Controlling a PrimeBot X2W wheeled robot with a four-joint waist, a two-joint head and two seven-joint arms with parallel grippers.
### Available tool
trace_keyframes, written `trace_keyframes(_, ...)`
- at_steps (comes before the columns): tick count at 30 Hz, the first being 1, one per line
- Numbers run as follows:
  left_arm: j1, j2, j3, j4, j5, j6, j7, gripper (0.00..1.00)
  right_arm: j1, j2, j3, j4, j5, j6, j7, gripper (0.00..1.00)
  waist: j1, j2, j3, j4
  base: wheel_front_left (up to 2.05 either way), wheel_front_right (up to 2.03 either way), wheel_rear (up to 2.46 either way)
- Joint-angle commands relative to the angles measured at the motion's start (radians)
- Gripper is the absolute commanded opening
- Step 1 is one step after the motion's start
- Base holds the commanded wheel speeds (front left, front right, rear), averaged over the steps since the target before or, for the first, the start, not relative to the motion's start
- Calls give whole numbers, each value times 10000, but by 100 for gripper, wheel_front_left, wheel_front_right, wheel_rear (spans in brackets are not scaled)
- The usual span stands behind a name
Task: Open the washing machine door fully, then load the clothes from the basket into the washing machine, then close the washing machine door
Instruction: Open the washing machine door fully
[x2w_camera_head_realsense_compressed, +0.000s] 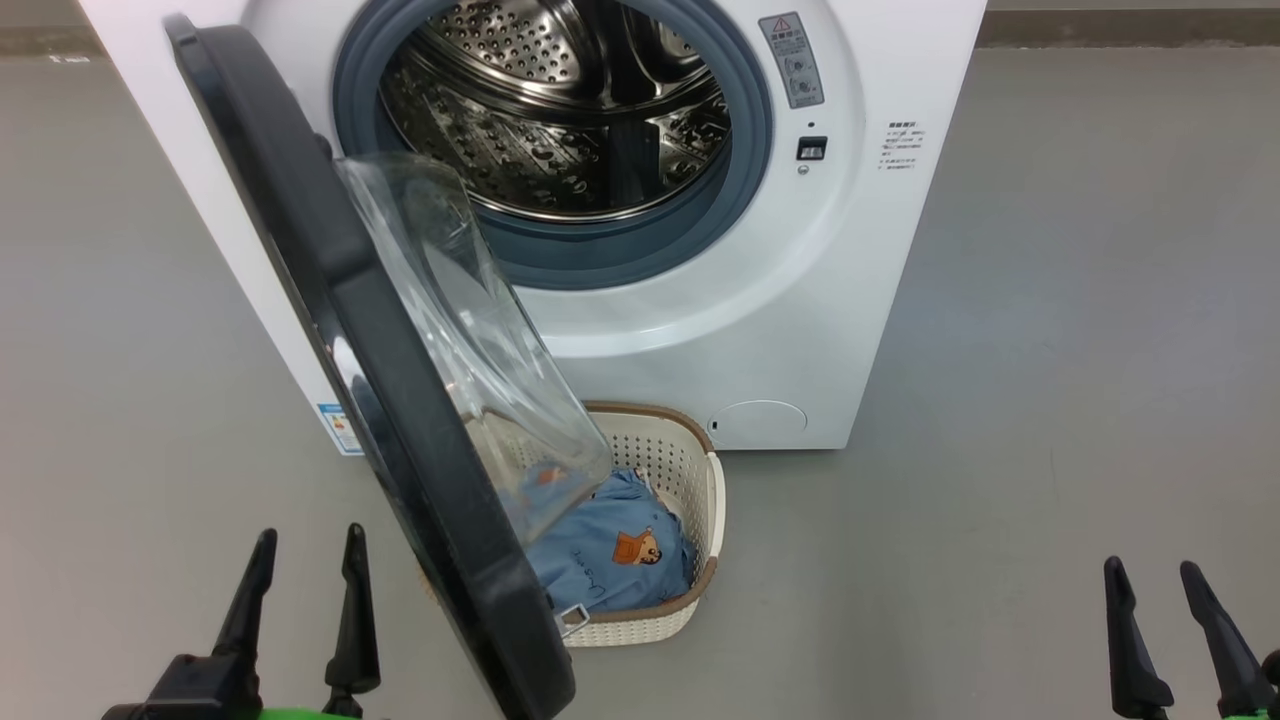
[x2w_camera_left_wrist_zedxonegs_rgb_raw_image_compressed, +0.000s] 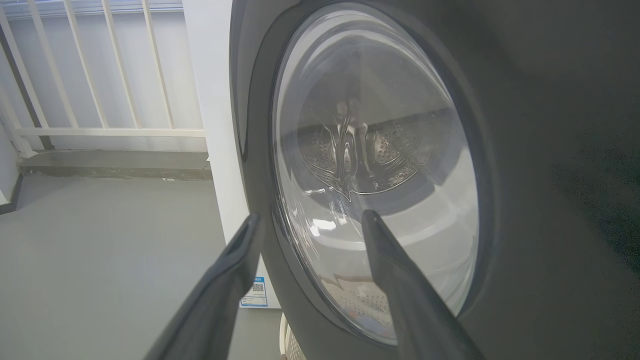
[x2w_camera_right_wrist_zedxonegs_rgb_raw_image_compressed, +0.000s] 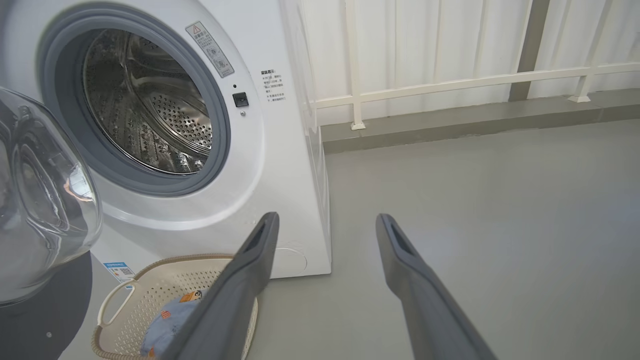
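Note:
The white washing machine (x2w_camera_head_realsense_compressed: 760, 300) stands ahead, its steel drum (x2w_camera_head_realsense_compressed: 560, 110) bare. The washing machine door (x2w_camera_head_realsense_compressed: 330, 330), black-rimmed with a clear glass bowl, hangs swung out toward me at the left. Below it on the floor sits the cream basket (x2w_camera_head_realsense_compressed: 690, 470) holding the light blue clothes (x2w_camera_head_realsense_compressed: 610, 550), partly behind the door's glass. My left gripper (x2w_camera_head_realsense_compressed: 305, 550) is open at the lower left, just outside the door (x2w_camera_left_wrist_zedxonegs_rgb_raw_image_compressed: 525, 150). At the lower right my right gripper (x2w_camera_head_realsense_compressed: 1150, 575) is open over bare floor, apart from the basket (x2w_camera_right_wrist_zedxonegs_rgb_raw_image_compressed: 150, 280) and the clothes (x2w_camera_right_wrist_zedxonegs_rgb_raw_image_compressed: 167, 322).
Grey floor (x2w_camera_head_realsense_compressed: 1050, 400) spreads on both sides of the machine. A white railing (x2w_camera_right_wrist_zedxonegs_rgb_raw_image_compressed: 450, 82) on a low kerb runs behind it. A blue label sticker (x2w_camera_head_realsense_compressed: 340, 428) sits low on the machine's left front.

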Motion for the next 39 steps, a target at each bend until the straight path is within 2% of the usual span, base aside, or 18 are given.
trace_keyframes(1,-239,102,309,-202,32,34,-65,100,-66,-135,137,-247,-155,98,-120,100,1,-1,0,5,0,0,0)
trace_keyframes(10,-227,102,377,-172,103,-16,-65,100,142,124,-102,-8,-531,98,-120,100,1,-1,-5,-14,0,0,0)
trace_keyframes(30,-122,102,374,-75,128,-38,-65,100,177,143,-53,94,-809,98,-120,100,1,-1,-146,100,0,0,0)
trace_keyframes(31,-105,102,377,-53,112,-35,-65,87,182,140,-44,91,-810,98,-120,100,1,-1,-148,98,0,0,0)
trace_keyframes(32,-97,102,381,-36,94,-36,-65,55,188,139,-40,89,-810,98,-120,100,1,-1,-148,95,0,0,0)
trace_keyframes(33,-92,102,382,-19,75,-44,-65,17,192,139,-41,86,-811,98,-120,100,1,-1,-147,94,0,0,0)
trace_keyframes(34,-88,102,385,7,50,-50,-65,0,192,140,-45,79,-813,98,-120,100,1,-1,-141,91,0,0,0)
trace_keyframes(39,-144,102,475,50,-76,74,-65,0,146,147,-77,67,-811,98,-120,100,1,-1,-87,103,0,0,0)
